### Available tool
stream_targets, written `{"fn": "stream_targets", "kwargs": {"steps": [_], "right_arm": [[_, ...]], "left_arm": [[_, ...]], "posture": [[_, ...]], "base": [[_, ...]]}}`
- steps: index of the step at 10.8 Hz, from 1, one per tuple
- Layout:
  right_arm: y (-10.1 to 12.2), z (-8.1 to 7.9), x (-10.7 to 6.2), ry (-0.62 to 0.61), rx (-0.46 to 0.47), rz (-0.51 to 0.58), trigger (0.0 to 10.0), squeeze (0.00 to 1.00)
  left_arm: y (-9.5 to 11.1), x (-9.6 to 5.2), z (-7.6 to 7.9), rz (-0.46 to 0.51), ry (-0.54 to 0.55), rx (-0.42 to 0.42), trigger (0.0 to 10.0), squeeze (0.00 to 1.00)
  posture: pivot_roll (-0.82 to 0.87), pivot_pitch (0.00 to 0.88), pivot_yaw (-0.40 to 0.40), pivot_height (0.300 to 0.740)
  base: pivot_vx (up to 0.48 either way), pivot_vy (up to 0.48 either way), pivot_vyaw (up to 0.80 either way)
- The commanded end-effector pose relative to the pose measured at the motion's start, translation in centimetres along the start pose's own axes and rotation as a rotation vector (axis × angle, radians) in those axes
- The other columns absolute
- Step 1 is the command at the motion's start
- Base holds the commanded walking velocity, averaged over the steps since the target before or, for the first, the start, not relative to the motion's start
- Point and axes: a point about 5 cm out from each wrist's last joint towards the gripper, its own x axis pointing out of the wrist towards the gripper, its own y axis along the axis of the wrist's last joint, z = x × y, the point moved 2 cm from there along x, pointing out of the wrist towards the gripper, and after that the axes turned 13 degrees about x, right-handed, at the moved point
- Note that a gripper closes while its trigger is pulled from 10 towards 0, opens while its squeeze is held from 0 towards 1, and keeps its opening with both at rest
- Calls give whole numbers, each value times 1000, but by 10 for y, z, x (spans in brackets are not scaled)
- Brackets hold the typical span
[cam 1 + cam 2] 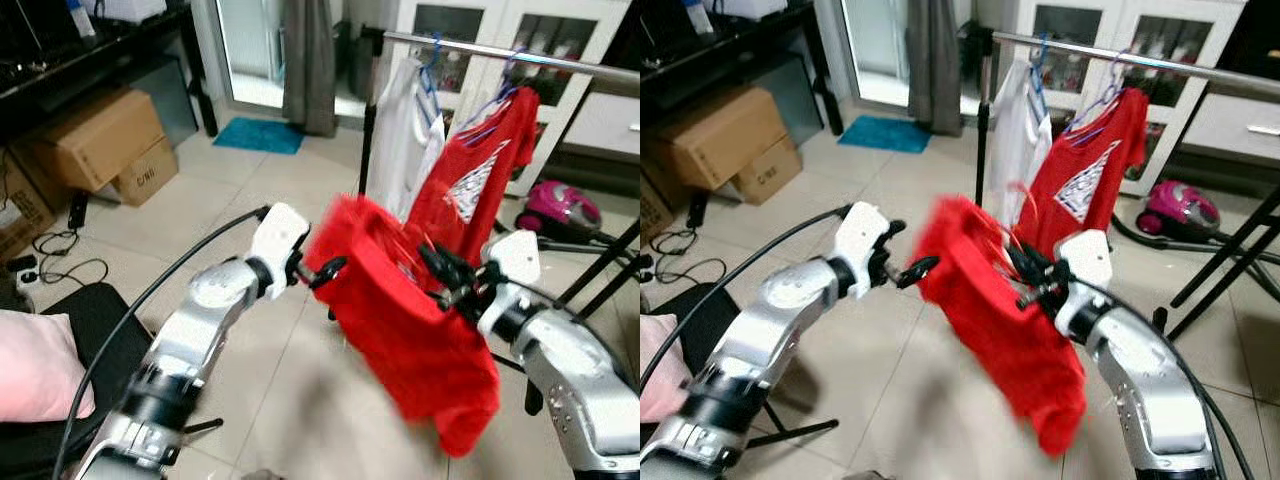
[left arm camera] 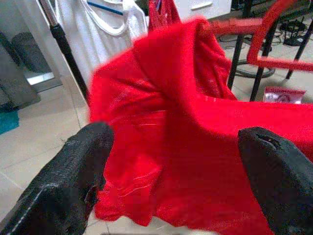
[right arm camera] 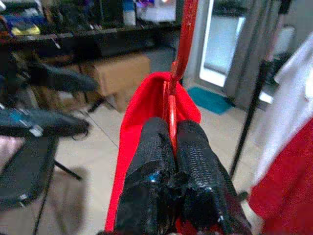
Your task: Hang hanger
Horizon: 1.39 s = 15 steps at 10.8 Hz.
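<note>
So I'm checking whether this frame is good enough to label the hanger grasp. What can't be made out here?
- Red hanger: its hook is cut off by the right wrist view's top edge; its lower part is hidden between the right gripper fingers.
- Red shirt: motion blur smears its edges in both eye views.
- Left gripper: open; whether either finger touches the shirt is unclear.
- Clothes rail: its right end is cut off.

Home; clothes rail [image 1: 520,52]; vacuum cleaner [image 1: 560,207]
</note>
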Motion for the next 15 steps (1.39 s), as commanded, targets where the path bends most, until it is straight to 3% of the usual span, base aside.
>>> {"fn": "stream_targets", "kwargs": {"steps": [1,4,5,6,7,15], "right_arm": [[14,-9,2,52,12,51,0,0],[15,-19,2,127,36,51,0,0],[15,-20,2,138,39,50,0,0],[16,-21,2,144,40,50,0,0],[17,-21,1,147,41,51,0,0],[20,-24,1,185,55,60,0,0]], "left_arm": [[5,5,0,16,-14,22,10000,0],[18,18,-1,81,-54,42,10000,0],[20,20,-3,89,-50,40,9412,0],[20,22,-6,87,-32,39,1294,0],[20,23,-7,86,-23,39,0,0],[17,30,-14,69,33,0,0,0]], "posture": [[-64,0,41,740],[-64,0,34,740],[-63,0,33,740],[-63,0,33,740],[-63,0,33,740],[-63,0,35,740]], "base": [[0,0,0],[0,0,0],[0,0,0],[0,0,0],[0,0,0],[0,0,0]]}}
